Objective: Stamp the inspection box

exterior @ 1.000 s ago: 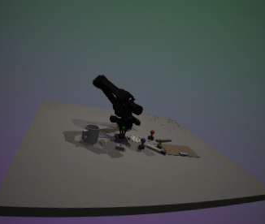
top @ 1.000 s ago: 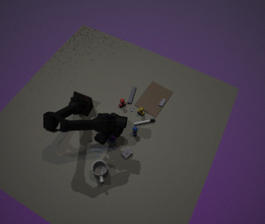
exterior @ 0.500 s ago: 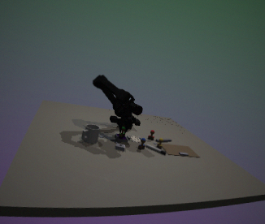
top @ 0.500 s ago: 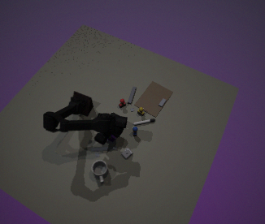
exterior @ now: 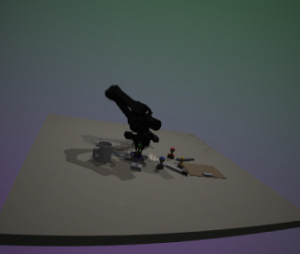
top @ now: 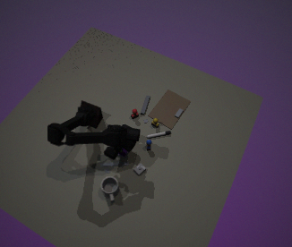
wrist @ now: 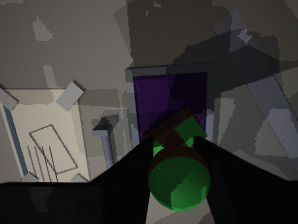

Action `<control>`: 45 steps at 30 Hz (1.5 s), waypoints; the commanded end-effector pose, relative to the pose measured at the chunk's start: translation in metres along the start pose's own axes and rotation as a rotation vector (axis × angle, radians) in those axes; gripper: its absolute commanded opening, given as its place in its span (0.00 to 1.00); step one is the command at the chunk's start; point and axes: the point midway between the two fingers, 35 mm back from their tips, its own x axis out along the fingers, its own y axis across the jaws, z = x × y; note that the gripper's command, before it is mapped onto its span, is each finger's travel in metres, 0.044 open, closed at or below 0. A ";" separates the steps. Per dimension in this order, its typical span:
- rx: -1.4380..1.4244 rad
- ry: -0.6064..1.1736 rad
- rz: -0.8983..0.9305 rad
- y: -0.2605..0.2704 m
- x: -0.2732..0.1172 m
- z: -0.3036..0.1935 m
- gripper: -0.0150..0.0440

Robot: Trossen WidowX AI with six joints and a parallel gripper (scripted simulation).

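Observation:
My gripper (wrist: 173,143) (exterior: 140,146) is shut on the stamp with a green knob (wrist: 180,184) and a brown base. The base overlaps the near part of the purple ink pad (wrist: 155,95) (top: 124,151) in the wrist view; I cannot tell whether it touches. The base is turned at an angle to the pad's grey rim. The pale card (wrist: 42,110) (exterior: 153,157) lies left of the pad in the wrist view, with tape at its corners. Its outlined box (wrist: 64,146) is tilted, with several thin lines beside and across it. The stamp's underside is hidden.
A mug (top: 109,185) (exterior: 104,152) and a small pale block (top: 140,169) (exterior: 136,167) stand near the arm. Blue (top: 149,142), yellow (top: 155,120) and red (top: 134,111) knobbed stamps, a marker (top: 158,134), a grey bar (top: 145,105) and a brown board (top: 167,103) lie beyond.

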 end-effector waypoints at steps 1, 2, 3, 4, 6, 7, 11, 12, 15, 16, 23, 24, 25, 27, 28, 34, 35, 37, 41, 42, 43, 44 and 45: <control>0.002 -0.001 -0.004 -0.001 0.001 0.001 0.25; 0.002 -0.001 -0.004 -0.001 0.001 0.001 0.25; 0.002 -0.001 -0.004 -0.001 0.001 0.001 0.25; 0.002 -0.001 -0.004 -0.001 0.001 0.001 0.25; 0.002 -0.001 -0.004 -0.001 0.001 0.001 0.25; 0.002 -0.001 -0.004 -0.001 0.001 0.001 0.25; 0.002 -0.001 -0.004 -0.001 0.001 0.001 0.25; 0.002 -0.001 -0.004 -0.001 0.001 0.001 0.25; 0.002 -0.001 -0.004 -0.001 0.000 0.001 0.25; 0.002 -0.001 -0.004 -0.001 -0.001 0.001 0.25; 0.001 -0.001 -0.004 -0.001 -0.004 0.001 0.25; 0.001 -0.001 -0.004 -0.001 -0.005 0.001 0.25; 0.001 -0.001 -0.004 -0.001 -0.005 0.001 0.25; 0.001 -0.001 -0.004 -0.001 -0.006 0.001 0.25; 0.001 -0.001 -0.004 -0.001 -0.007 0.001 0.25; 0.001 -0.001 -0.004 -0.001 -0.009 0.001 0.25; 0.001 -0.001 -0.004 -0.001 -0.010 0.001 0.25; 0.001 -0.001 -0.003 0.000 -0.012 0.001 0.25; 0.001 -0.001 -0.002 0.000 -0.019 0.001 0.25; 0.001 -0.001 -0.001 0.000 -0.020 0.001 0.25; 0.001 -0.001 -0.001 0.000 -0.022 0.001 0.25; 0.001 -0.001 -0.001 0.000 -0.023 0.001 0.25; 0.001 -0.001 -0.001 0.000 -0.025 0.001 0.25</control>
